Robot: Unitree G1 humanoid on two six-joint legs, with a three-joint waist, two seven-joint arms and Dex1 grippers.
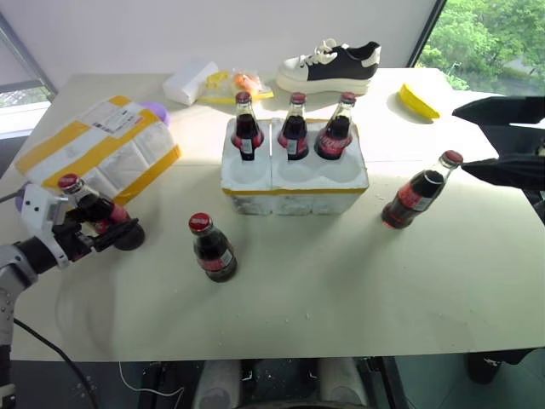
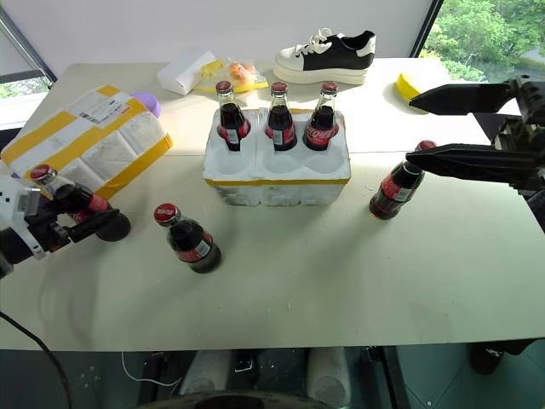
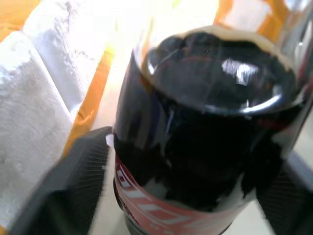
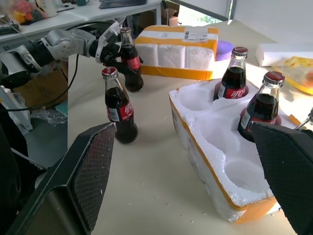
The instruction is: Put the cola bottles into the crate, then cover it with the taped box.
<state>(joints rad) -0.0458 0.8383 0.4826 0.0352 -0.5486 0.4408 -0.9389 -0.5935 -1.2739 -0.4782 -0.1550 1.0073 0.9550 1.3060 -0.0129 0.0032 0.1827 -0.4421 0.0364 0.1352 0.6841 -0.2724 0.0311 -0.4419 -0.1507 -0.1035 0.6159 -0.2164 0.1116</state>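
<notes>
Black L fingers (image 3: 73, 191) part-closed round a cola bottle (image 1: 98, 211), grip unclear; R fingers (image 4: 93, 176) wide apart, empty

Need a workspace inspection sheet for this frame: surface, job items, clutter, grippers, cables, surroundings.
Surface: cream table, scattered white crumbs.
Job's things: crate holds three cola bottles in its back row, front three holes empty; one bottle stands in front of the crate, one to its right, one at the left gripper; taped box at far left.
Clutter: sneaker, white packet, snack bag, yellow object, purple object.
Grippers: left gripper has its fingers either side of a bottle; right gripper open, beside the right bottle.
Cables: black cable below the table's left edge.
Surroundings: windows, trees outside.
</notes>
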